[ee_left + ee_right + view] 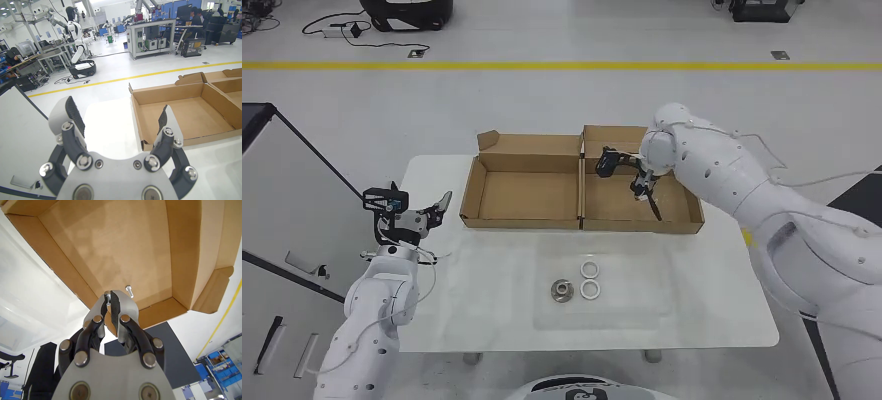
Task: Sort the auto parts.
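Two open cardboard boxes stand side by side at the back of the white table: the left box (522, 195) and the right box (674, 222). Over the right box, my right gripper (109, 298) is shut on a silver bolt (108, 299), just above the box floor. A second bolt (129, 291) lies loose on that floor close by. My left gripper (119, 111) hangs open and empty off the table's left end, pointing level toward the back, with the left box (191, 113) to its right. Two white rings (590, 280) and a metal bearing (562, 291) lie on the table's front middle.
The rings and the bearing rest on a clear plastic sheet (642, 300). A dark-framed panel (302, 150) stands to the left of the table. The floor behind carries a yellow line (562, 66).
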Controlling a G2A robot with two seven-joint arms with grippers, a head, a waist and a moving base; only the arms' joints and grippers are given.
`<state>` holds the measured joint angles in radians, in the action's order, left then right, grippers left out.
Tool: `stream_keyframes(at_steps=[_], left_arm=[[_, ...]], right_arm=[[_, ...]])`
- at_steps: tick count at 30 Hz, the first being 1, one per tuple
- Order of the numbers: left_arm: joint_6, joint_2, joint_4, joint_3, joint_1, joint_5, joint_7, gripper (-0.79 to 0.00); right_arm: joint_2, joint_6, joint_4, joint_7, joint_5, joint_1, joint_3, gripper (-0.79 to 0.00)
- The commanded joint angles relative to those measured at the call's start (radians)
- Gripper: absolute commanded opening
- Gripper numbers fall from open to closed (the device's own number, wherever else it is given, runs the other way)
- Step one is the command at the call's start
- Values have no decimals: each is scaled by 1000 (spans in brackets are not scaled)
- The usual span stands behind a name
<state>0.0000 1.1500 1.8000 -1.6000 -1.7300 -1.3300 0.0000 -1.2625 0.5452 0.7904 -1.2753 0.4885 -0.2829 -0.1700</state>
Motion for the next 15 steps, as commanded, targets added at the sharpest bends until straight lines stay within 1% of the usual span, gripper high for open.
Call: stream_keyframes(at_steps=[1,11,15], left_arm=[[0,0,0,0,0,0,0,0],[0,0,0,0,0,0,0,0],[0,0,0,0,0,0,0,0]], right_arm=[[-2,2,-8,2,0,1,0,-785],[-2,2,-8,2,0,1,0,-785],[-4,-51,-10,43,62,-19,-1,-785]])
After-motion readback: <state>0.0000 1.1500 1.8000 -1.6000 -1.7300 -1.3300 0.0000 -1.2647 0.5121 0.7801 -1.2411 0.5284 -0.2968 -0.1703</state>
